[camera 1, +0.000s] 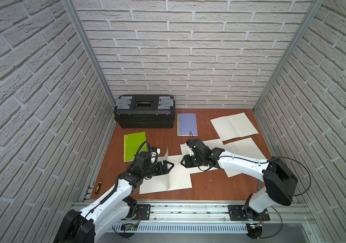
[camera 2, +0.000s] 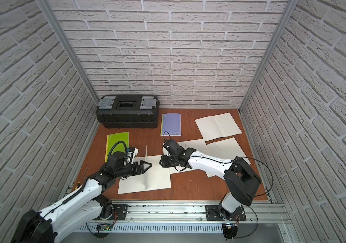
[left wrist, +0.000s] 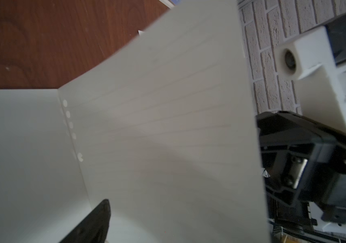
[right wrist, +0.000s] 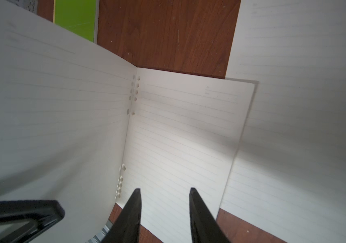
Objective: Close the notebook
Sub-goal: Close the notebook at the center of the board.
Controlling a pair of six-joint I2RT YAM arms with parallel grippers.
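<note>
Notebook (camera 1: 178, 178) open, one leaf (camera 1: 166, 153) upright; left pincer (camera 1: 170, 165) wide; right pincer (right wrist: 164, 190) narrow, empty

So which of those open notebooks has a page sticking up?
The frontmost open notebook: a leaf stands upright at its fold. The other three lie flat.

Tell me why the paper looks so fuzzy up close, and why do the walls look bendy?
Left wrist view: the lifted page is very near the lens, so it blurs, with a soft shadow across it. Right wrist view: the flat page shows crisp lines, while the lifted one beside it looks smeary. Both top views: the brick walls fan outward, likely because of a wide lens.
</note>
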